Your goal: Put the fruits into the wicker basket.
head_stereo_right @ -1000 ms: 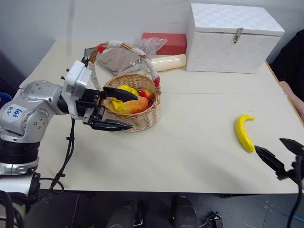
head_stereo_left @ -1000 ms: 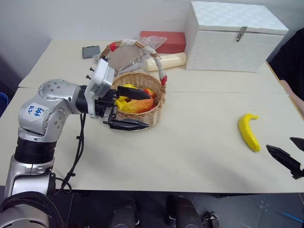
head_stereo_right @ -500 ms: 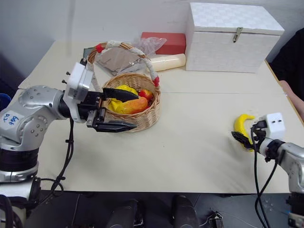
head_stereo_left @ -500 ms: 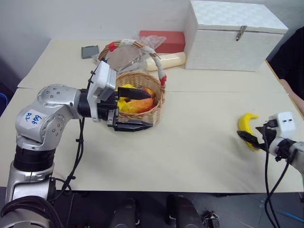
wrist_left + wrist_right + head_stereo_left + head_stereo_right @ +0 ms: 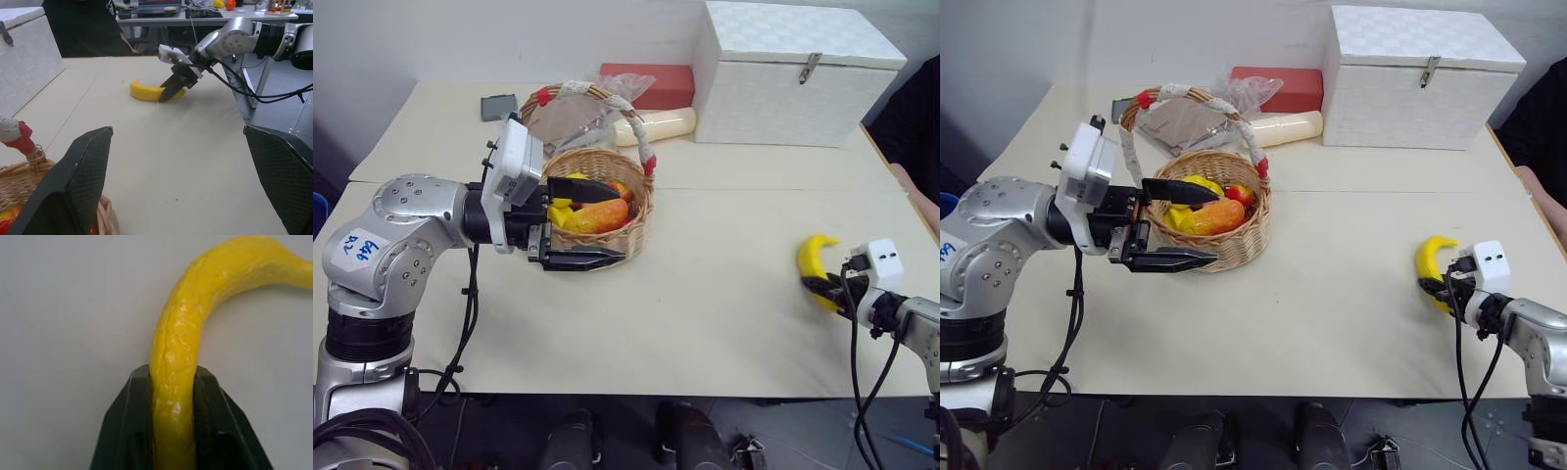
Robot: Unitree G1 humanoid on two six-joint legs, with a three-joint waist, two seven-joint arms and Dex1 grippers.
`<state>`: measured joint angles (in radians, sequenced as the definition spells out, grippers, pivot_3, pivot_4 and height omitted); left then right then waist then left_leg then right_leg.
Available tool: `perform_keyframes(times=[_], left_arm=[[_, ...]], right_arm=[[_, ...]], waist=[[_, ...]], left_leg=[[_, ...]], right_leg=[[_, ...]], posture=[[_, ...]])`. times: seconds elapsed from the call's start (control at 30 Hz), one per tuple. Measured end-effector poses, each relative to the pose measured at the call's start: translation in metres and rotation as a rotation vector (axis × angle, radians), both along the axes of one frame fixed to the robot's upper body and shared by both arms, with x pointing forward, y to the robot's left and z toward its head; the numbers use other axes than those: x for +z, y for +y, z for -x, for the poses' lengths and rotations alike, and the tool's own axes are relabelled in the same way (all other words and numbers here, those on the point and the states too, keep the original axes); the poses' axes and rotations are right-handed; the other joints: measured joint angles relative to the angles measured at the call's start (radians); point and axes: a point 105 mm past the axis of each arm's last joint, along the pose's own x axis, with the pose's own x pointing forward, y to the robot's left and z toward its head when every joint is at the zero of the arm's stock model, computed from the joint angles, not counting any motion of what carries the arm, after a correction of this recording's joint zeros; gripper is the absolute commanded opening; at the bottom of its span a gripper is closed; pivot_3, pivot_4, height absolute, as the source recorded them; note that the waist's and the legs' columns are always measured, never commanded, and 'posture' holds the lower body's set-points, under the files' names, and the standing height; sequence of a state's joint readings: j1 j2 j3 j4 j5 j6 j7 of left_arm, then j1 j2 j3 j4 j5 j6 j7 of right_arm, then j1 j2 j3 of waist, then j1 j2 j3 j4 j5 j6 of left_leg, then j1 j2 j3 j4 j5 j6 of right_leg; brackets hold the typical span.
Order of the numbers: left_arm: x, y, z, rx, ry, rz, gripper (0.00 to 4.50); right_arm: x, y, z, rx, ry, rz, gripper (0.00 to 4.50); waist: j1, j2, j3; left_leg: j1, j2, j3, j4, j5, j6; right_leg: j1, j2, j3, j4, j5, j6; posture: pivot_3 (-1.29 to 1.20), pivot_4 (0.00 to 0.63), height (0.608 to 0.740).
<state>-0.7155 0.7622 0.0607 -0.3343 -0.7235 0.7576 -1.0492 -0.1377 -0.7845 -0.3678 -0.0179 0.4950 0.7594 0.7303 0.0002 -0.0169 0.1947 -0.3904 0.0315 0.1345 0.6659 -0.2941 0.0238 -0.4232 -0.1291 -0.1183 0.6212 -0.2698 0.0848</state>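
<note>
I have the table in front of me, with the wicker basket on its left half already holding several fruits; my left gripper hovers at the basket's near-left wall with its fingers spread wide and nothing between them. Well apart, near the table's right edge, the banana lies flat on the table. My right gripper has its fingers pinched onto the banana's nearer end, and the wrist view shows the yellow body squeezed between both black pads. Its long axis runs from me toward the far side, the free tip curling away at the far end. As I judge it, the lift should go straight up before I swing left, since an end grip lets the banana pivot.
</note>
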Motion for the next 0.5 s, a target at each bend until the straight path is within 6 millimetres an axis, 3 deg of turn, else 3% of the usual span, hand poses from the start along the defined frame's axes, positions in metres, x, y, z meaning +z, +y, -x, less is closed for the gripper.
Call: perform_keyframes(times=[0.2, 0.27, 0.33, 0.4, 0.5], left_arm=[[0.003, 0.011, -0.012, 0.050, -0.002, 0.000, 4.50], [0.004, 0.021, -0.018, 0.098, -0.005, -0.010, 4.50], [0.010, 0.037, -0.023, 0.163, -0.021, -0.007, 4.50], [0.013, 0.049, -0.024, 0.211, -0.033, -0.011, 4.50], [0.008, 0.071, -0.025, 0.302, -0.021, -0.022, 4.50]], right_arm=[[0.046, 0.073, 0.038, 0.376, -0.075, -0.190, 0.51], [0.056, 0.096, 0.047, 0.481, -0.083, -0.194, 0.51], [0.073, 0.131, 0.056, 0.647, -0.121, -0.186, 0.51], [0.088, 0.154, 0.058, 0.760, -0.161, -0.178, 0.51], [0.117, 0.193, 0.046, 0.871, -0.268, -0.192, 0.51]], waist=[[0.000, 0.000, 0.000], [-0.002, 0.000, 0.000], [-0.007, 0.000, 0.000], [-0.006, 0.000, 0.000], [-0.011, -0.001, 0.000]], left_leg=[[0.000, 0.000, -0.001, 0.000, 0.000, 0.000], [0.000, 0.001, 0.000, 0.000, -0.001, 0.000], [0.000, 0.001, 0.001, -0.001, -0.001, 0.000], [0.000, 0.001, 0.001, -0.001, -0.001, -0.001], [0.000, 0.001, 0.002, -0.001, -0.001, -0.001]], right_leg=[[0.000, 0.000, -0.001, 0.000, 0.000, 0.000], [-0.001, 0.000, -0.001, 0.000, 0.000, 0.000], [-0.002, 0.001, 0.000, 0.001, 0.000, -0.001], [-0.003, 0.000, 0.000, 0.001, 0.000, -0.001], [-0.004, 0.000, 0.001, 0.002, -0.001, -0.001]], posture=[[0.00, 0.150, 0.740], [0.00, 0.150, 0.740], [0.00, 0.150, 0.740], [0.00, 0.150, 0.740], [0.00, 0.150, 0.740]])
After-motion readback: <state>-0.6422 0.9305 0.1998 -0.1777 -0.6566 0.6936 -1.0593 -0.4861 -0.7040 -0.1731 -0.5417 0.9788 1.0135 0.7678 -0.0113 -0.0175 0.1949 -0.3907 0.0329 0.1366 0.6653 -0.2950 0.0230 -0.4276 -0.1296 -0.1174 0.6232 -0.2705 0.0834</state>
